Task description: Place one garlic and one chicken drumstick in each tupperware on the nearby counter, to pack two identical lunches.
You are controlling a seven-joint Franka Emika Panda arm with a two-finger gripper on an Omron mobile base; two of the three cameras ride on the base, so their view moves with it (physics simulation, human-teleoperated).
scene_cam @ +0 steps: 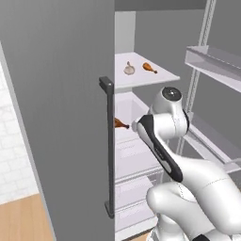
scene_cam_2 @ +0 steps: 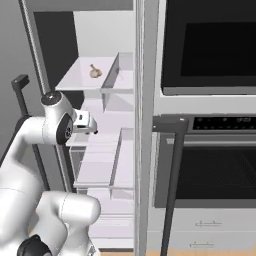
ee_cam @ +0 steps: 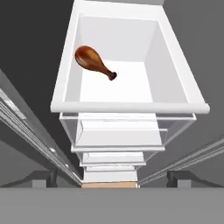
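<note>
- Two chicken drumsticks are visible inside an open refrigerator (scene_cam: 141,56), each on a different white shelf
- Upper shelf (scene_cam: 160,77): one garlic (scene_cam: 129,69) bulb with its pointed top up lies at the left, and one chicken drumstick (scene_cam: 149,68) lies near it to the right, the two apart; the right base view shows the same garlic (scene_cam_2: 94,71) on that shelf
- Middle shelf (ee_cam: 131,87): a white walled tray holding a single drumstick (ee_cam: 93,61), fat end toward the tray's far left corner, bone tip pointing to the tray's centre; the left base view shows this drumstick (scene_cam: 120,124) partly hidden behind the door edge
- Lower compartments: clear-fronted drawers (ee_cam: 113,131) stacked beneath the middle shelf; their contents cannot be made out
- Gripper (ee_cam: 113,179): hovers above the front of the middle shelf with the two dark finger tips set wide apart, holding nothing and touching nothing
- Refrigerator door (scene_cam: 61,117): grey, with a dark vertical handle (scene_cam: 109,146)
- Wall oven (scene_cam_2: 210,100): beside the refrigerator, its door closed
</note>
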